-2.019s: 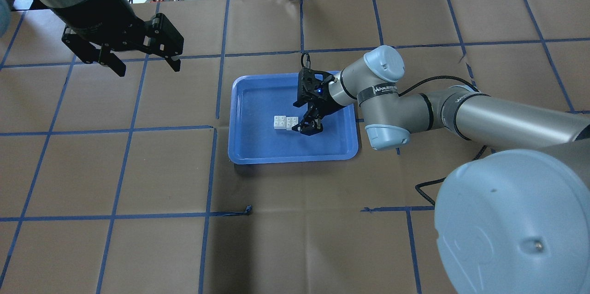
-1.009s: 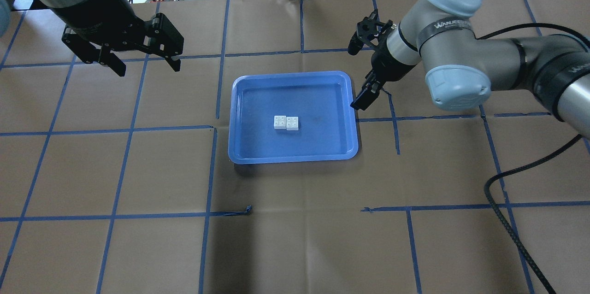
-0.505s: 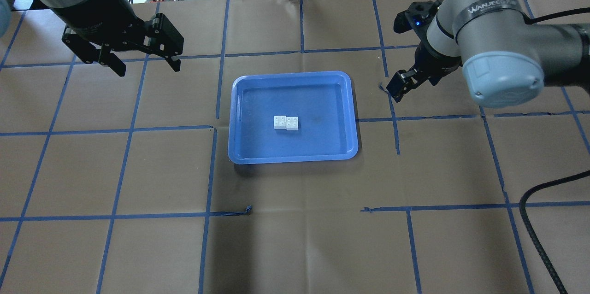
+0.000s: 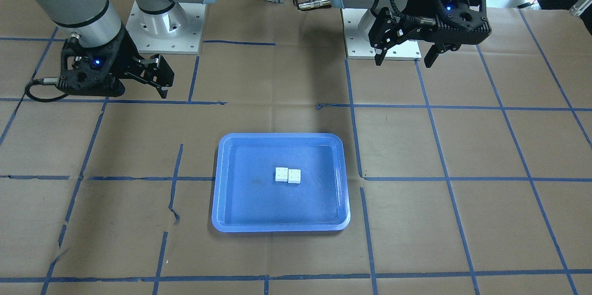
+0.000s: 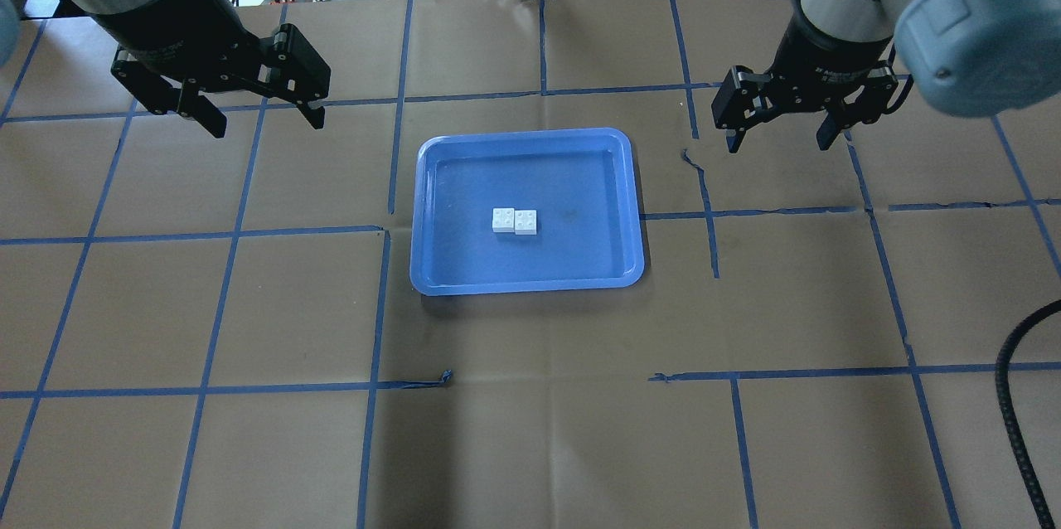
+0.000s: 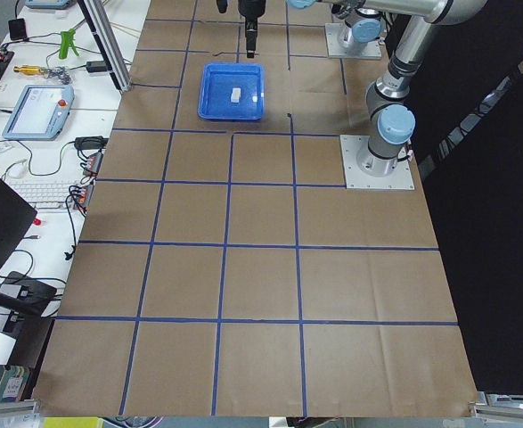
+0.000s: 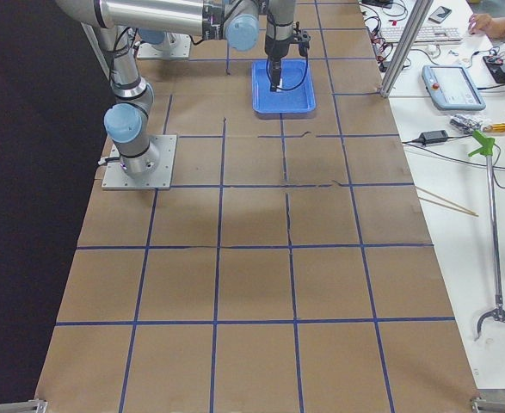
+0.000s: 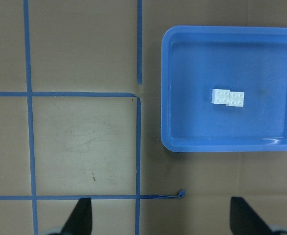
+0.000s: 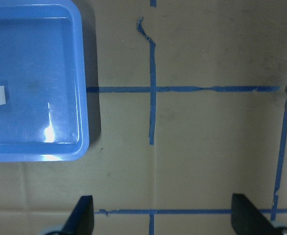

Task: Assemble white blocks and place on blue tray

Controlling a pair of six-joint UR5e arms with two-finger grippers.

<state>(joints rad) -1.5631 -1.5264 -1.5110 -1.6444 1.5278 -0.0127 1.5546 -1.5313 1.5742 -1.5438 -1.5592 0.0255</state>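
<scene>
Bench [image 5: 530, 429]: brown paper w/ blue tape grid. Blue tray [image 5: 414, 206] sat flat approx mid-bench, well in from every edge.

Left tool [image 5: 267, 124] hung above bare bench left of tray, toward far edge; jaws wide apart, nothing between. Right tool [image 5: 777, 143] hung right of tray, likewise toward far edge; jaws apart too, empty. Both were well clear of tray.

White blocks [image 5: 514, 220]: 2 bricks, studs up, lay touching side by side near tray's middle, slightly stepped. Couldn't tell how firmly they were joined. Task looked about done.

Handling, prob.: blocks very light, stiff plastic, smooth walls, so apt to slip or skid on the glossy tray floor. Best hold would be across 2 flat opposite side walls, low down, not on studs; squeezing along the seam might pop the pair apart.
</scene>
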